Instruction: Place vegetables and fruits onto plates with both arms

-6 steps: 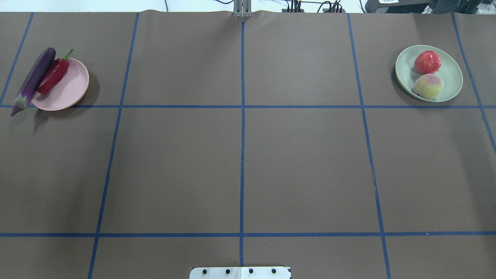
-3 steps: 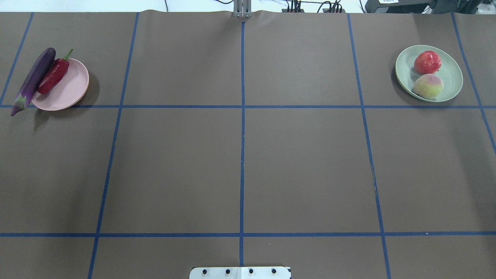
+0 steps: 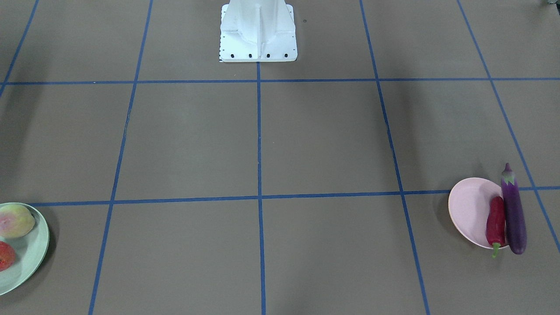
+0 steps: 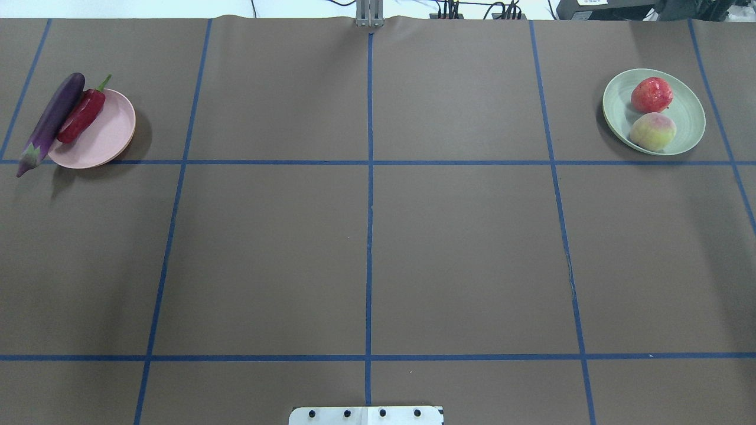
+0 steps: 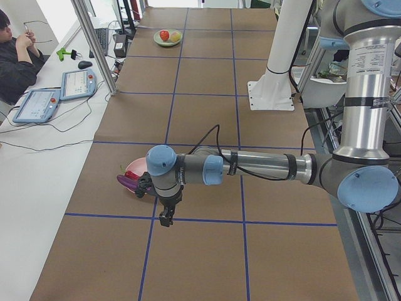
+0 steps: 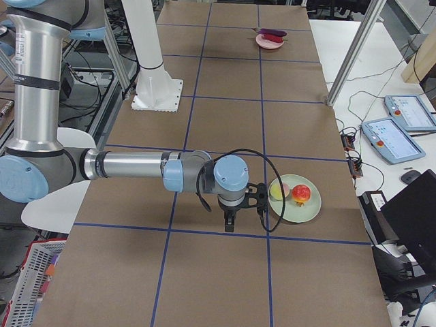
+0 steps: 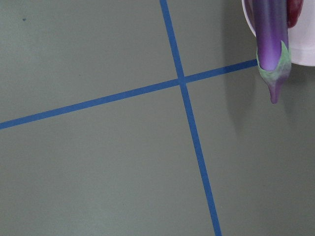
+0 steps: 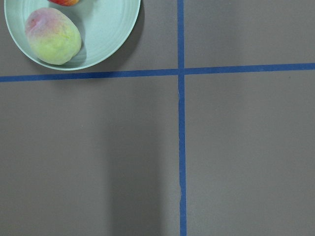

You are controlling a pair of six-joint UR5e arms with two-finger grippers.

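Observation:
The purple eggplant [image 4: 50, 124] lies along the outer rim of the pink plate [image 4: 106, 139], its cap end past the rim. The red chili [image 4: 82, 115] lies on the plate beside it. The red-orange fruit [image 4: 651, 94] and the yellow-green fruit [image 4: 652, 131] sit on the mint green plate [image 4: 688, 112]. My left gripper [image 5: 166, 216] hangs above the table just beside the pink plate [image 5: 134, 167]. My right gripper [image 6: 229, 223] hangs just beside the green plate [image 6: 308, 208]. Both show only in side views, and both are open.
The white base block [image 4: 366, 415] stands at the table's near edge. Blue tape lines [image 4: 369, 236] divide the brown table into squares. An operator [image 5: 15, 53], tablets [image 5: 76, 83] and an aluminium post [image 5: 94, 44] stand along the far side.

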